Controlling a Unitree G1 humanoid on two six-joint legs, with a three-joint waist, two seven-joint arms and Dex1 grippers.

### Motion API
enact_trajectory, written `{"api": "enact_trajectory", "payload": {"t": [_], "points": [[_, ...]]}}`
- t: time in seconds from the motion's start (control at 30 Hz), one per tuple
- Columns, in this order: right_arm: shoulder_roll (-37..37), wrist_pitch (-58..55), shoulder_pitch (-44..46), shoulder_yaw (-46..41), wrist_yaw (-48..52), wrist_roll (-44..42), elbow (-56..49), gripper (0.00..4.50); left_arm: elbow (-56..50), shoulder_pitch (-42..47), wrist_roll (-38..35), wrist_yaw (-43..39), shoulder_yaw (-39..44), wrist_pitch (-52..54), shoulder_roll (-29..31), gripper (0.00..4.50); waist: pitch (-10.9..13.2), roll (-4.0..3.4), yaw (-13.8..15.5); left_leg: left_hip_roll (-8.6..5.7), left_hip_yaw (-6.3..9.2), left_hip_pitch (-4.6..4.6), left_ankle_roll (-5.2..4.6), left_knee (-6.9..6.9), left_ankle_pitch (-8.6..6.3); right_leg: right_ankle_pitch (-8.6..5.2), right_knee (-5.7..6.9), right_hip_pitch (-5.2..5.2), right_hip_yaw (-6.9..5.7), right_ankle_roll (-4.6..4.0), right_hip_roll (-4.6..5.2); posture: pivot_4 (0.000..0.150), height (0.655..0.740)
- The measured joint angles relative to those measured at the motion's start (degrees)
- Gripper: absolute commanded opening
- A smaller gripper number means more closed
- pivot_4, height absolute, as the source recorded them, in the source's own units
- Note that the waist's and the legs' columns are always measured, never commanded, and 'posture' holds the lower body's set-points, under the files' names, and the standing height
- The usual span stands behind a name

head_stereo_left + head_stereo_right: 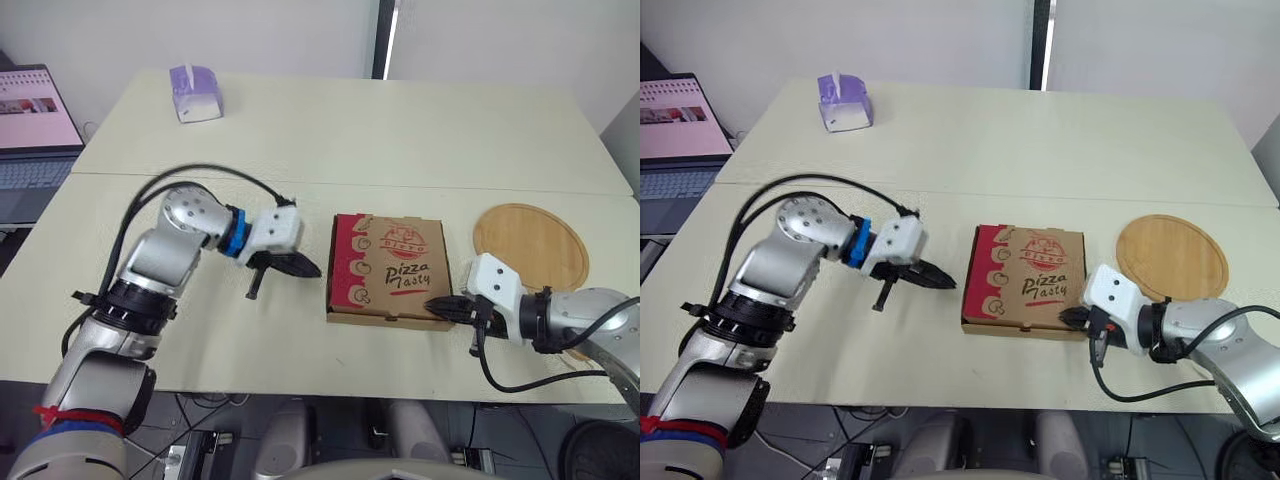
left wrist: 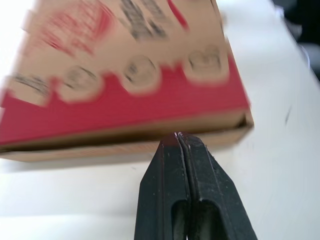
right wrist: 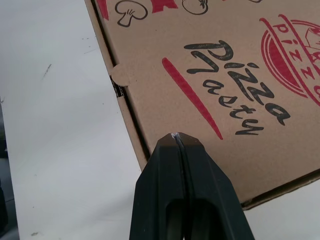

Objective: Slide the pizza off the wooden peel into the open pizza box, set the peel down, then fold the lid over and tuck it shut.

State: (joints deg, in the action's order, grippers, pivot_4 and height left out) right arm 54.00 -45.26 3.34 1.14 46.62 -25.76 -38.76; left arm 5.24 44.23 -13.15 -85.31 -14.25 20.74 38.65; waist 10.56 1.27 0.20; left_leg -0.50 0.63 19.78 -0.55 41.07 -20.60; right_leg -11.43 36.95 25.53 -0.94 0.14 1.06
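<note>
Now the pizza box (image 1: 388,268) lies closed at centre frame, with the peel (image 1: 530,245) to its right. My left end effector (image 1: 308,268) and right end effector (image 1: 437,304) are both pressed together (empty). I'd press the lower-right corner home gently, with the left bracing.

left gripper (image 1: 316,270) — fingers closed, right gripper (image 1: 431,303) — closed

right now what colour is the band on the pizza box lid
Red band, clearest in left eye view.

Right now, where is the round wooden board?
The wooden peel lies flat on the table on the robot's right, beside the closed pizza box and just beyond the right gripper.
</note>
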Motion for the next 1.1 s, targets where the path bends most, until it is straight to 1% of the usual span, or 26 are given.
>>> {"api": "enact_trajectory", "payload": {"t": [0.1, 0.2, 0.3, 0.37, 0.4, 0.43, 0.5, 0.6, 0.73, 0.8, 0.87, 0.97, 1.1], "points": [[-0.02, 0.57, 0.36, 0.29, -0.68, 1.42, 0.15, 0.03, -3.42, -1.25, -0.42, 2.68, -0.67, 1.54, -2.07, 0.00, -0.01, -0.01, -0.09, 0.00, -0.08, -0.02, 0.00, -0.01, -0.01, 0.05, -0.01, -0.01, 0.10, -0.09, 0.08, 0.150, 0.7192], [-0.04, 0.85, 0.82, 0.66, -1.57, 2.70, 0.83, 0.03, -2.80, -5.34, 1.95, 4.43, -4.20, 1.02, -2.62, 0.00, -0.01, -0.01, -0.32, 0.09, -0.09, -0.03, 0.00, -0.03, 0.00, 0.06, 0.01, 0.05, 0.12, -0.11, 0.07, 0.150, 0.7192], [-0.04, 1.42, 0.68, 1.72, -2.07, 4.53, 1.63, 0.03, -1.19, -7.85, 4.28, 6.22, -6.06, -1.58, -2.82, 0.00, -0.01, -0.01, -0.24, 0.10, -0.01, -0.04, 0.02, -0.02, 0.01, 0.05, 0.07, 0.04, 0.06, -0.13, 0.05, 0.150, 0.7192], [-0.01, 2.45, 0.21, 2.08, -2.24, 5.78, 1.75, 0.03, -0.90, -7.96, 5.25, 7.27, -6.41, -3.74, -2.82, 0.00, -0.09, 0.01, -0.15, 0.09, 0.02, -0.13, 0.02, -0.02, 0.01, 0.05, 0.03, -0.21, 0.03, -0.12, 0.06, 0.150, 0.7192], [-0.02, 2.91, -0.09, 2.23, -2.33, 6.39, 1.77, 0.03, -0.76, -8.14, 5.48, 7.50, -6.42, -4.38, -2.82, 0.00, -0.12, 0.00, -0.15, 0.08, 0.00, -0.20, 0.02, -0.02, 0.01, -0.10, 0.01, -0.31, 0.04, 0.13, 0.07, 0.150, 0.7192], [-0.02, 3.49, -0.31, 2.28, -2.50, 6.72, 1.78, 0.03, -0.71, -8.34, 5.52, 7.77, -6.39, -4.92, -2.82, 0.00, -0.14, 0.01, -0.17, 0.08, -0.06, -0.30, 0.01, -0.02, 0.00, -0.12, 0.00, -0.35, 0.07, 0.15, 0.07, 0.150, 0.7192], [-0.28, 4.72, -0.89, 2.20, -2.89, 7.27, 1.86, 0.03, -1.13, -9.10, 5.12, 8.56, -5.74, -4.55, -2.91, 0.00, -0.17, 0.04, -0.20, 0.09, -0.14, -0.41, 0.01, -0.02, 0.00, -0.13, 0.01, -0.38, 0.14, 0.18, 0.06, 0.150, 0.7192], [-2.86, 5.50, -2.33, -0.47, -3.90, 7.03, 2.40, 0.03, -1.60, -10.10, 2.59, 10.72, -3.42, 0.10, -3.27, 0.00, -0.15, 0.05, -0.21, 0.10, -0.14, -0.42, 0.01, -0.02, 0.00, -0.13, 0.05, -0.29, 0.15, 0.18, 0.05, 0.150, 0.7192], [-4.81, 5.18, -3.01, -7.41, -7.48, 7.06, 3.76, 0.03, 0.35, -10.08, 1.93, 17.68, 2.08, 3.63, -3.17, 0.00, -0.15, 0.05, -0.17, 0.11, -0.15, -0.39, 0.01, -0.04, 0.00, -0.08, 0.05, -0.24, 0.17, 0.11, 0.06, 0.150, 0.7192], [-5.22, 5.08, -4.03, -8.88, -9.53, 8.82, 4.90, 0.03, 1.56, -10.59, 2.79, 21.11, 3.96, 3.84, -2.84, 0.00, -0.15, 0.05, -0.17, 0.11, -0.14, -0.40, 0.01, -0.08, 0.00, 0.03, 0.03, -0.25, 0.16, -0.09, 0.08, 0.150, 0.7192], [-6.40, 5.02, -4.61, -8.45, -10.82, 9.91, 6.11, 0.03, 1.87, -12.30, 3.52, 23.30, 4.16, 3.97, -3.11, 0.00, -0.15, 0.04, -0.18, 0.10, -0.19, -0.40, 0.01, -0.12, 0.00, 0.05, 0.02, -0.22, 0.21, -0.11, 0.10, 0.150, 0.7192], [-7.84, 5.07, -4.58, -5.27, -11.73, 11.27, 7.15, 0.03, 1.16, -14.91, 4.11, 24.81, 2.48, 5.12, -5.61, 0.00, -0.15, 0.05, -0.17, 0.08, -0.19, -0.36, 0.02, -0.11, 0.00, 0.05, 0.01, -0.21, 0.21, -0.11, 0.12, 0.150, 0.7192], [-9.20, 5.06, -3.90, -1.32, -11.59, 11.59, 7.66, 0.03, -0.70, -15.54, 4.34, 25.62, -0.21, 5.56, -7.63, 0.00, -0.14, 0.05, -0.16, 0.08, -0.18, -0.34, 0.02, -0.10, 0.00, 0.05, 0.02, -0.19, 0.20, -0.12, 0.12, 0.150, 0.7192]]}}
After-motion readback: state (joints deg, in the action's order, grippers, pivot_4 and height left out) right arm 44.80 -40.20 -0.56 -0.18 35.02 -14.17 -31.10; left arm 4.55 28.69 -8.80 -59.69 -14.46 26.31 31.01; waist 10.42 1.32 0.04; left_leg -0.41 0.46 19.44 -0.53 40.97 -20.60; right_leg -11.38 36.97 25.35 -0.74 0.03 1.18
